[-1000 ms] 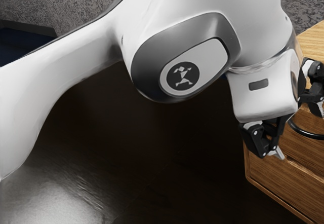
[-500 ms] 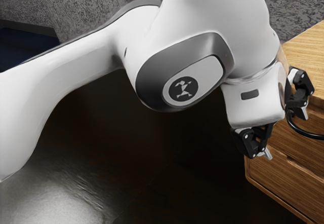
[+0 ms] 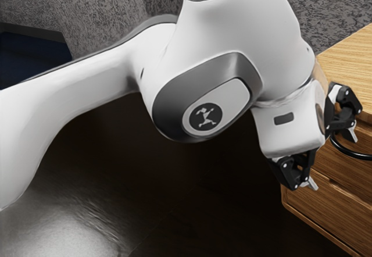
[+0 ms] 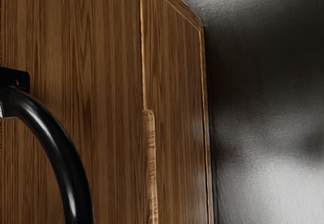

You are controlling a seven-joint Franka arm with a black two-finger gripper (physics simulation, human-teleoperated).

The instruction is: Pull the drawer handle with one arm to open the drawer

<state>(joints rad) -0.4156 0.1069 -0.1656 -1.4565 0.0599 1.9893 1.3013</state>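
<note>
Partly behind the arm, the gripper point(image 3: 332, 159) stands spread beside the handle point(image 4: 55, 148), whose ends are cut off

We find open dark table point(image 3: 116, 210) before the wooden cabinet point(image 3: 325, 210); its black handle point(image 4: 55, 140) juts out, obstructing close passes.

Arm point(image 3: 116, 94): is showing plain white, with a grey joint cap point(image 3: 215, 94) carrying a black disc and a white emblem.
Gripper point(image 3: 330, 158): is showing black.
Drawer cabinet point(image 4: 76, 57): is showing warm brown wood with streaky grain and paler edges.
Handle point(image 4: 55, 148): is gleaming glossy black.
Table point(image 3: 116, 210): is showing near-black with a pale sheen.
Wall point(image 3: 87, 7): is showing speckled grey.
</note>
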